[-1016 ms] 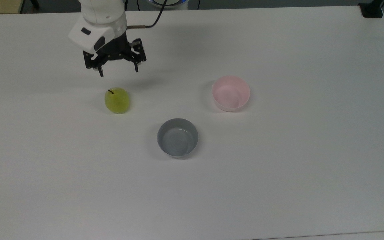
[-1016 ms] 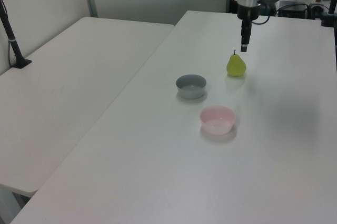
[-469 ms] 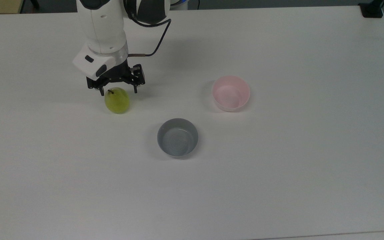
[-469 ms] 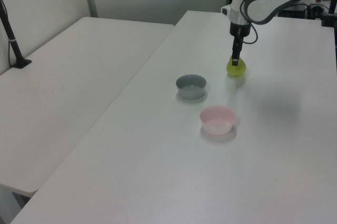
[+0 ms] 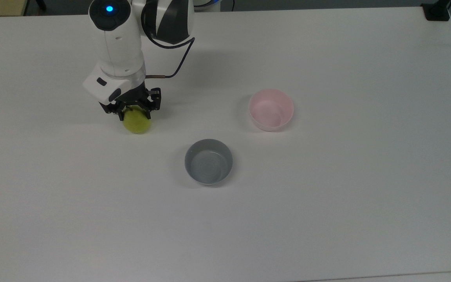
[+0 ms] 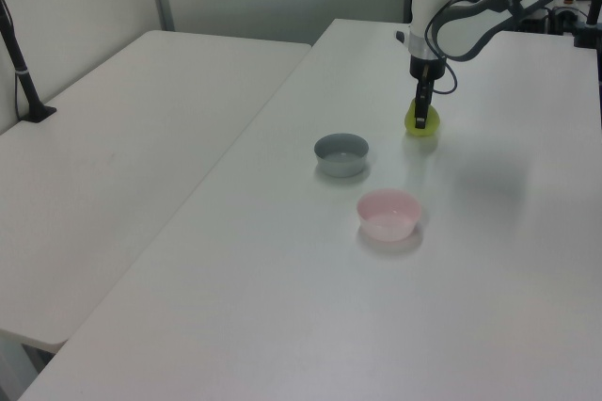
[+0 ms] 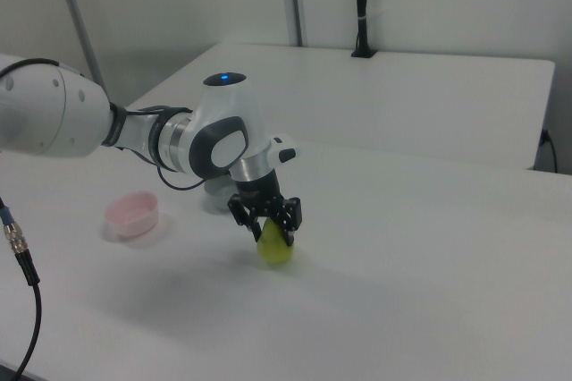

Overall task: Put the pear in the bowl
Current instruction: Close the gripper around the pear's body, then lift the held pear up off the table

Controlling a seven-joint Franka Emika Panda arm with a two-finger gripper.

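Note:
The yellow-green pear (image 5: 136,125) rests on the white table at the top view's left. My gripper (image 5: 134,115) has come down over it, one finger on each side, and the fingers press its flanks; its stem is hidden under the gripper. The left view has the gripper (image 6: 422,119) in front of the pear (image 6: 412,124). In the right view the fingers straddle the upper part of the pear (image 7: 276,252). The pale pink bowl (image 5: 271,109) stands empty to the top view's right, well apart from the pear, and is also seen in the left view (image 6: 388,214).
A grey bowl (image 5: 208,161) stands empty between the pear and the pink bowl, nearer the top view's bottom. The white arm (image 5: 118,51) rises above the pear. A second table (image 6: 113,166) adjoins at the left view's left.
The gripper has come down from above the pear until its fingers are around the fruit, and the fingers have drawn closer together. The pear and both bowls stay in place.

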